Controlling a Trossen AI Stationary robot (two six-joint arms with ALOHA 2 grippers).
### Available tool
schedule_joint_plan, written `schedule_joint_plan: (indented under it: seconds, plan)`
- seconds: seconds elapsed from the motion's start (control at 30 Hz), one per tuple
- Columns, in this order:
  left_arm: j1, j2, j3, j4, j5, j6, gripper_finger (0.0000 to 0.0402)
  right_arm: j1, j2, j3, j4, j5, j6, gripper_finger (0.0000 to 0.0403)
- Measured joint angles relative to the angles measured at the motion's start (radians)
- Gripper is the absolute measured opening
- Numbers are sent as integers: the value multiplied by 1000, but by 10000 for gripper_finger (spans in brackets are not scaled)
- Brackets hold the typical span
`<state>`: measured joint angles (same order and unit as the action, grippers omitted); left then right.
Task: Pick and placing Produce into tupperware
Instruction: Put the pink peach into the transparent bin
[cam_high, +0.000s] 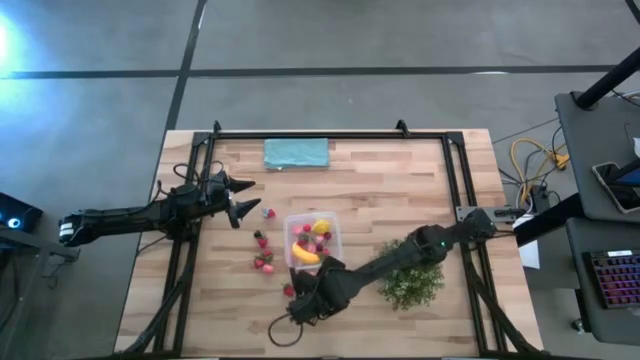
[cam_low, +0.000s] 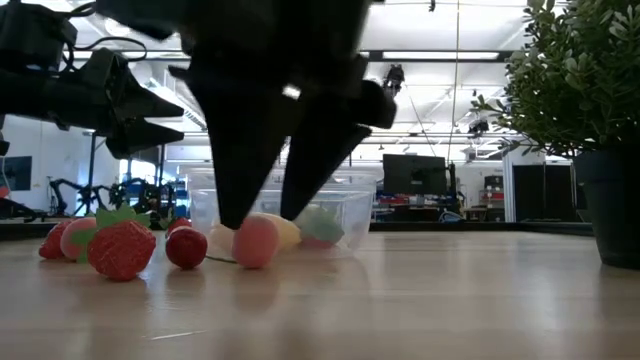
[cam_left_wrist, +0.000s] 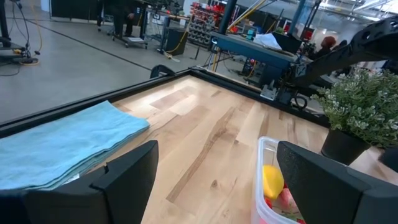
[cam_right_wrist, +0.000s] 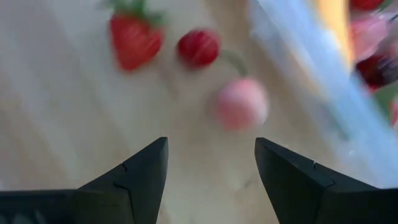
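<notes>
Lower centre of the overhead frame: right gripper poised with fingers parted, empty, over a pale pink round fruit just beside the small clear square plastic container. Centre left: left gripper spread wide, empty, over bare wooden table near the folded teal cloth.

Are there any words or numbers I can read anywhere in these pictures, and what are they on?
None can be read. No words show on the tupperware, the teal cloth or the plant pot. The room's screens and shelves are too far and blurred to read.
</notes>
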<state>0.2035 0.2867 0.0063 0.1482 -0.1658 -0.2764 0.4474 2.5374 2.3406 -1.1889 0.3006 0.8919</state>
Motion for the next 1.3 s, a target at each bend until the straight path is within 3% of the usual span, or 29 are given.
schedule_joint_plan:
  seconds: [0.77, 1.3]
  plan:
    - [0, 0, 0, 0, 0, 0, 314, -55, 1, -93, 100, 7, 60, 215]
    - [0, -1, 0, 0, 0, 0, 314, -55, -2, -93, 100, -27, 67, 113]
